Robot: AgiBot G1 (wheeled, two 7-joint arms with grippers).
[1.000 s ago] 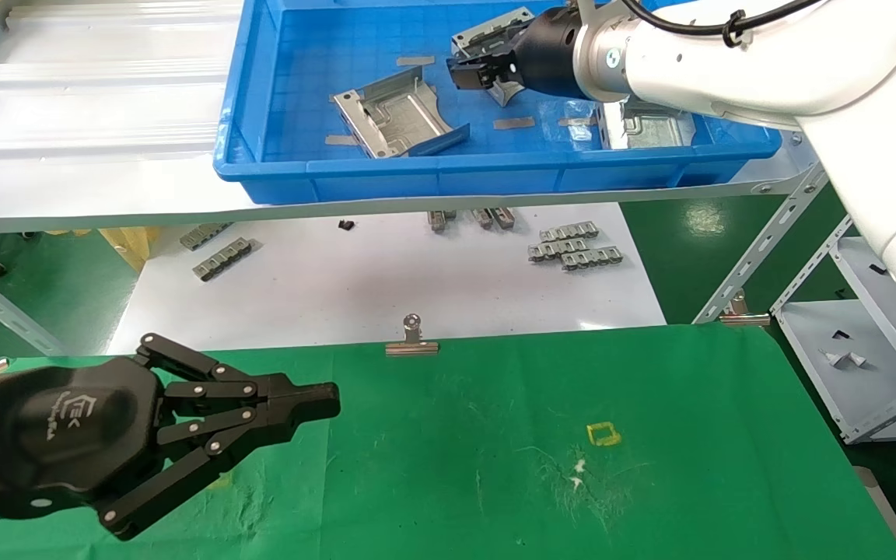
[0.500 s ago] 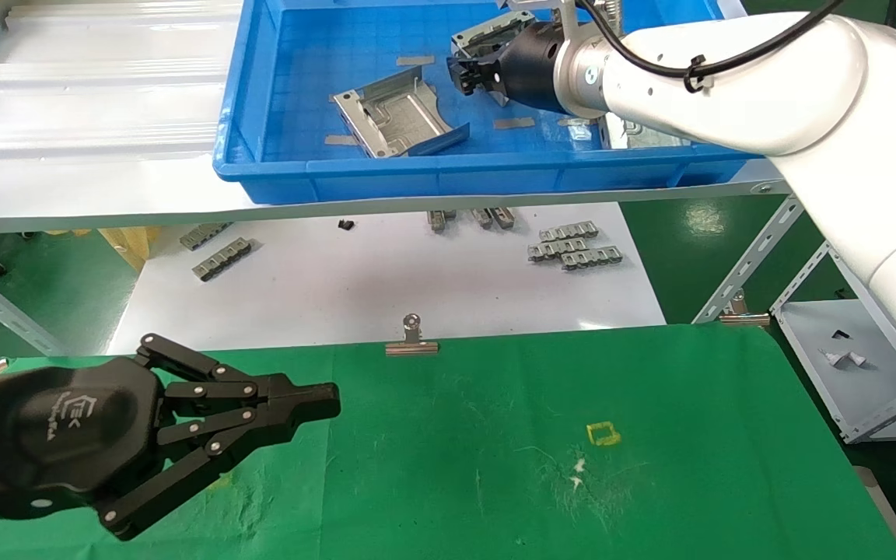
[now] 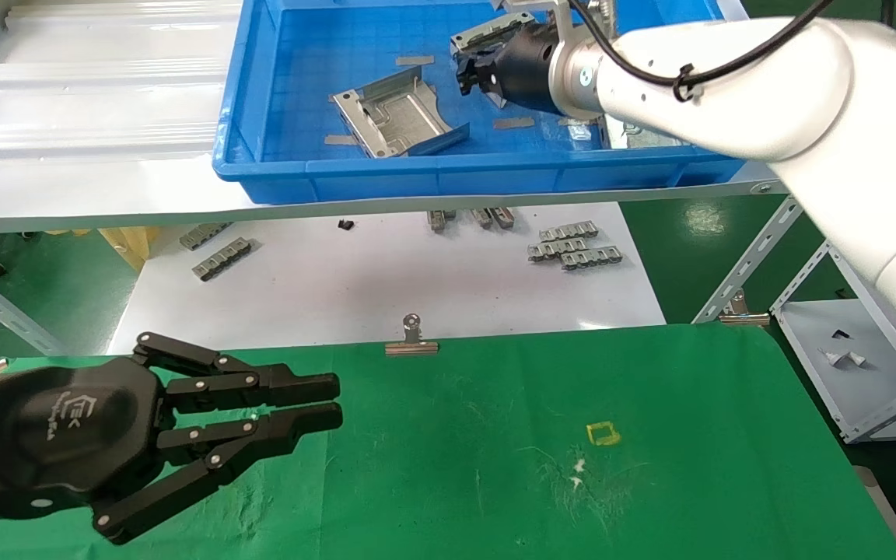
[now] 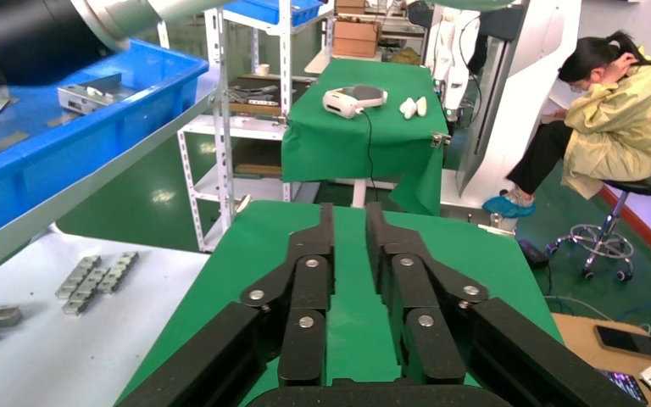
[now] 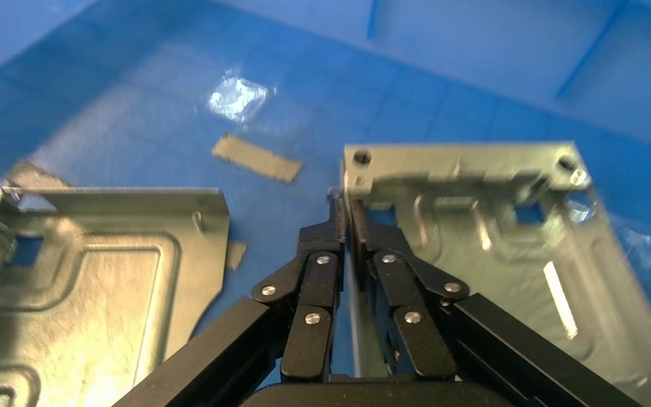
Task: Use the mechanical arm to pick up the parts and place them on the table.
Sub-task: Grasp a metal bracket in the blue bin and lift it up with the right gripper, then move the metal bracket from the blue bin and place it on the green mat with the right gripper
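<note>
Green-clothed table (image 3: 650,482) nearest, bare of parts | left gripper (image 3: 323,404) hovering over it, slightly parted, idle | farther, inside blue bin (image 3: 277,167): right gripper (image 5: 349,203) clenched on part (image 5: 509,254) edge flange | advice: lift straight up, clearing neighbouring part (image 5: 93,288) and bin wall.

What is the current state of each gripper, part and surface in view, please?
Right gripper: in the blue bin, jaws shut on a part's flange.
Gripped part: low in bin.
Second part: loose in bin.
Left gripper: over the table, jaws slightly open, empty.
</note>
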